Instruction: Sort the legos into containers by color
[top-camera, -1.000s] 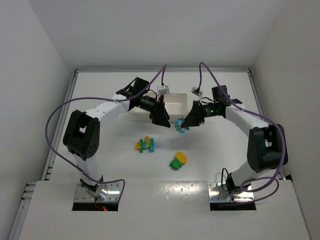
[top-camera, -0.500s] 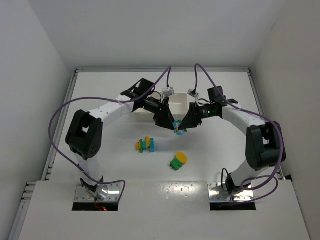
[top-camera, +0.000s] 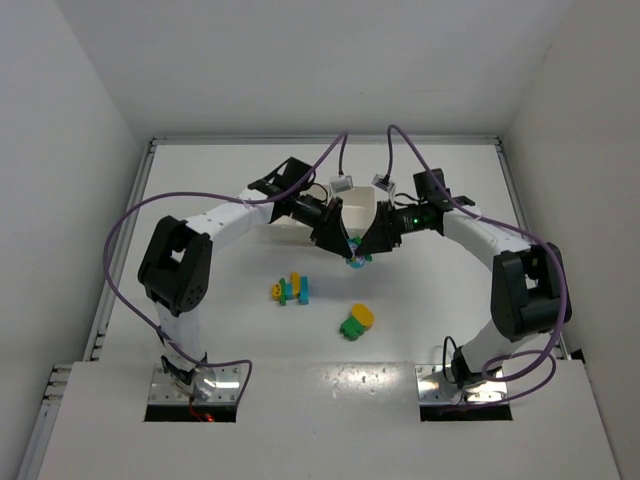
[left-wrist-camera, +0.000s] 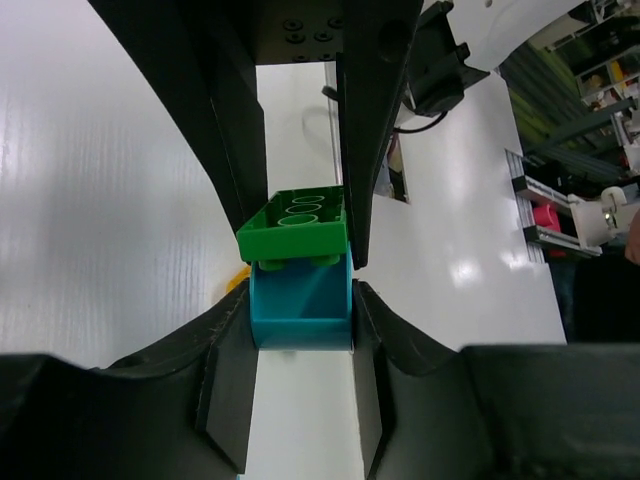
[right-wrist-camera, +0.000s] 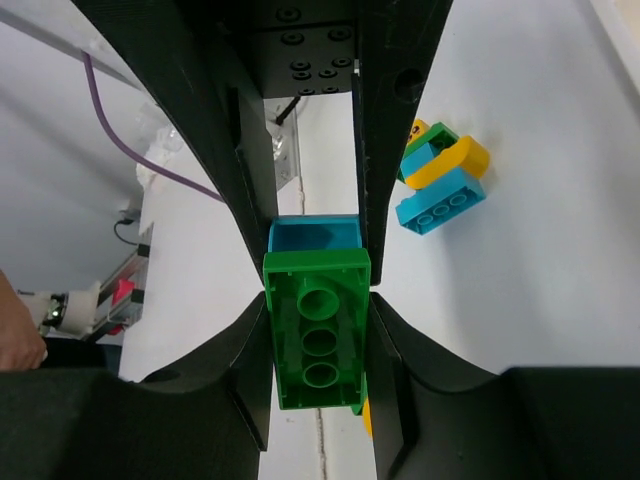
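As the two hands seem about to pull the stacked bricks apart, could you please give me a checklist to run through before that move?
1. Left hand shut on the cyan plastic toy brick: ok.
2. Right hand shut on the green plastic toy brick: ok.
3. Bricks separated: not ok; the green one sits pressed onto the cyan one.
4. White plastic tray ready for a drop: cannot tell; the hands hide most of it.
5. Mixed yellow, cyan and green brick cluster and green-and-yellow brick pair clear of the hands: ok; both lie nearer the arm bases.
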